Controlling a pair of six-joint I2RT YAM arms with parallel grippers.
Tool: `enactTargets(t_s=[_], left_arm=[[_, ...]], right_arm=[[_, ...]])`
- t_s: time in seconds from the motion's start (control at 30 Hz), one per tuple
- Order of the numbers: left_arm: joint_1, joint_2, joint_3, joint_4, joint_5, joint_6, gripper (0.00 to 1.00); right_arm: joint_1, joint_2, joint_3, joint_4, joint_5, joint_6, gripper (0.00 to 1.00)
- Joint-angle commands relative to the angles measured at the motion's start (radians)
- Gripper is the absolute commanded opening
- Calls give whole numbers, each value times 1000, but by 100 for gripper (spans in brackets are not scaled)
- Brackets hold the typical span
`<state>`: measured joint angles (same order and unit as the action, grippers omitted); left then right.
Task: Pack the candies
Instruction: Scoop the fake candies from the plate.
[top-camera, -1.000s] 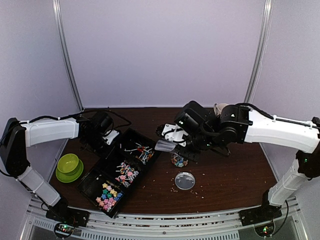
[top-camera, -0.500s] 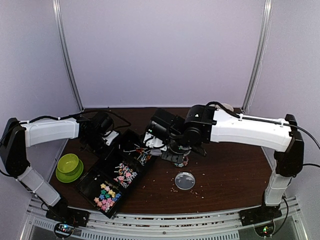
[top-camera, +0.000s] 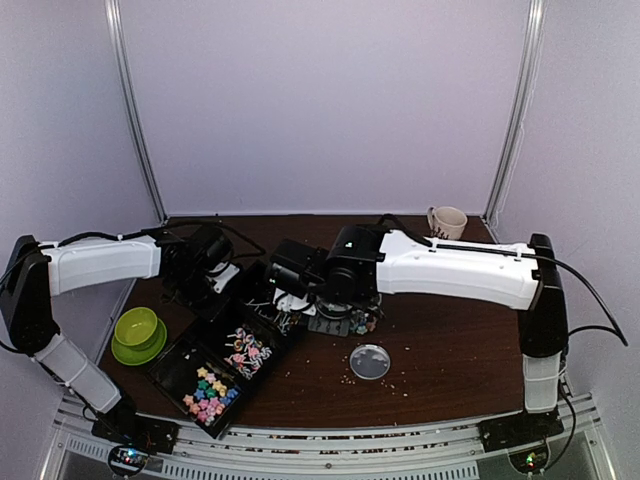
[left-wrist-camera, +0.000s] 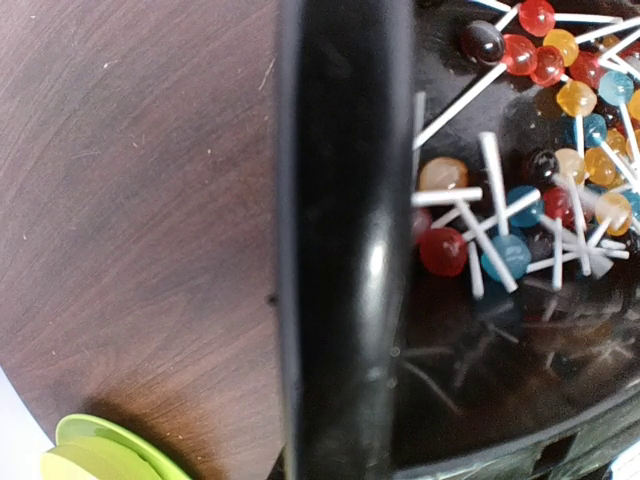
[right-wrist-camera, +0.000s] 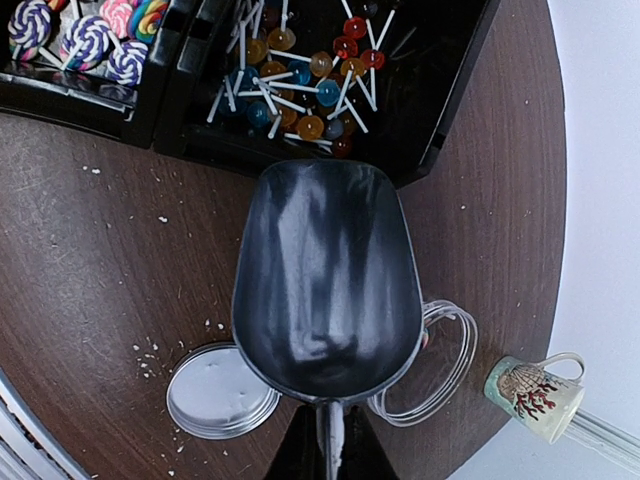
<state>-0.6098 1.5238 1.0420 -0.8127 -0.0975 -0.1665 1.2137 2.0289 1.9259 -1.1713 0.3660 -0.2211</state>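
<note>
Right jaws clamp an empty scoop (right-wrist-camera: 325, 290); left jaws pinch the tray rim (left-wrist-camera: 340, 250); tangled lollipops (right-wrist-camera: 300, 90) could snag and spill over it.

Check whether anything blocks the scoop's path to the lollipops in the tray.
Nothing visible does. The empty scoop in the right gripper hangs just short of the tray; only the tray's near wall lies between its lip and the lollipops.

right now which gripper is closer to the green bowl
Left. The left gripper, clamped on the black tray's rim partway along its left side, sits just beyond the green bowl; the right gripper, holding the scoop, is over the tray's other side.
</note>
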Motion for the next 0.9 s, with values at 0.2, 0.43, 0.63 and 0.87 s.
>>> enactTargets(t_s=[0.2, 0.43, 0.63, 0.87], left_arm=[[-46, -44, 49, 64, -45, 13, 0], [-52, -44, 51, 67, -44, 16, 0], [-54, -49, 51, 75, -31, 21, 0], [-57, -57, 48, 83, -18, 22, 0]], right_arm=[[3, 90, 88, -59, 58, -5, 0], [5, 147, 116, -89, 43, -28, 0], [4, 197, 166, -76, -8, -57, 0], [3, 229, 170, -22, -122, -107, 0]])
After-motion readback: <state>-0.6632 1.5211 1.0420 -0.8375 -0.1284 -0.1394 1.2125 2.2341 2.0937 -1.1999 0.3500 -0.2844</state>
